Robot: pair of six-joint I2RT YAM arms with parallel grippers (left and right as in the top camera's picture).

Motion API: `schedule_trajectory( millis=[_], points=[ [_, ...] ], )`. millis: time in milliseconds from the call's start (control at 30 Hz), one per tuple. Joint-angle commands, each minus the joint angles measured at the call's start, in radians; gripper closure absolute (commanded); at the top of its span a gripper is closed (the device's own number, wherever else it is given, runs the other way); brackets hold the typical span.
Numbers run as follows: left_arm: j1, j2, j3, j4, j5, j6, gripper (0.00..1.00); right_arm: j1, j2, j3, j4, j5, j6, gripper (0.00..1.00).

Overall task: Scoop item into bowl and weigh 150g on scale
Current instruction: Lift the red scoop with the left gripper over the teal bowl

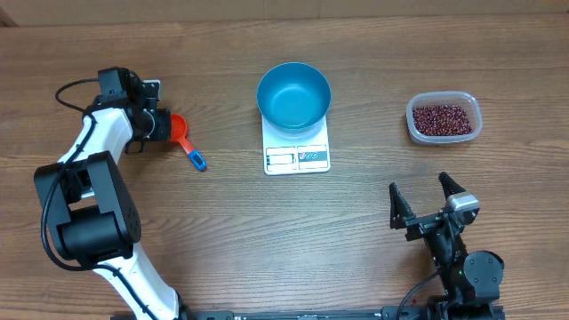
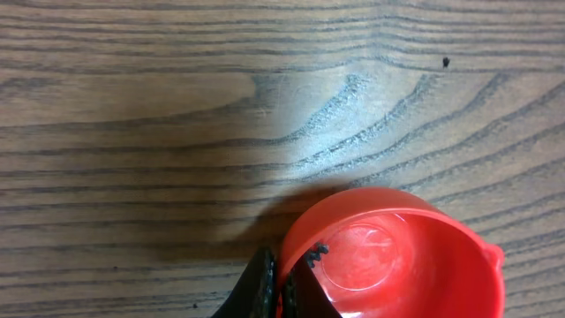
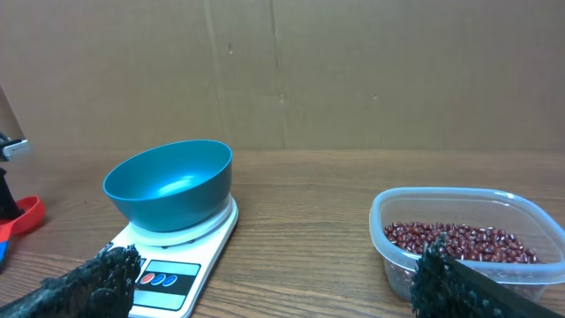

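A red scoop (image 1: 180, 130) with a blue handle (image 1: 196, 161) lies on the table at the left. My left gripper (image 1: 165, 124) is shut on its rim. In the left wrist view one finger is inside the scoop's cup (image 2: 397, 265) and one outside, with the gripper (image 2: 281, 281) pinching the wall. The cup is empty. The blue bowl (image 1: 294, 95) sits empty on the white scale (image 1: 297, 156) at the table's middle. The beans (image 1: 442, 117) fill a clear tub at the right. My right gripper (image 1: 425, 201) stands open near the front right, holding nothing.
In the right wrist view the bowl (image 3: 169, 185) on the scale (image 3: 181, 265) is ahead to the left, and the tub (image 3: 388, 216) of beans (image 3: 459, 240) is close on the right. A cardboard wall stands behind the table.
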Motion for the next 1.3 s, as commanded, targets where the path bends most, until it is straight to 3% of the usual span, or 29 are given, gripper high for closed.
schedule_trajectory(
  millis=[0, 133, 367, 667, 900, 1267],
  points=[
    [-0.002, -0.005, 0.060, -0.019, 0.016, -0.135, 0.96, 0.005, -0.008, -0.011, 0.003, 0.006, -0.001, 0.00],
    [-0.010, -0.063, 0.158, -0.114, 0.021, -0.282, 0.96, 0.005, -0.008, -0.011, 0.003, 0.006, -0.001, 0.00],
    [-0.091, -0.240, 0.251, -0.250, 0.074, -0.351, 0.96, 0.005, -0.008, -0.011, 0.003, 0.006, -0.001, 0.00],
    [-0.336, -0.453, 0.251, -0.440, 0.111, -0.713, 0.96, 0.005, -0.008, -0.011, 0.003, 0.006, -0.001, 0.00],
    [-0.497, -0.457, 0.250, -0.523, 0.138, -0.720, 0.96, 0.005, -0.008, -0.011, 0.003, 0.006, -0.001, 0.00],
    [-0.599, -0.457, 0.248, -0.523, 0.139, -0.721, 0.96, 0.005, -0.008, -0.011, 0.005, 0.006, -0.001, 0.00]
  ],
)
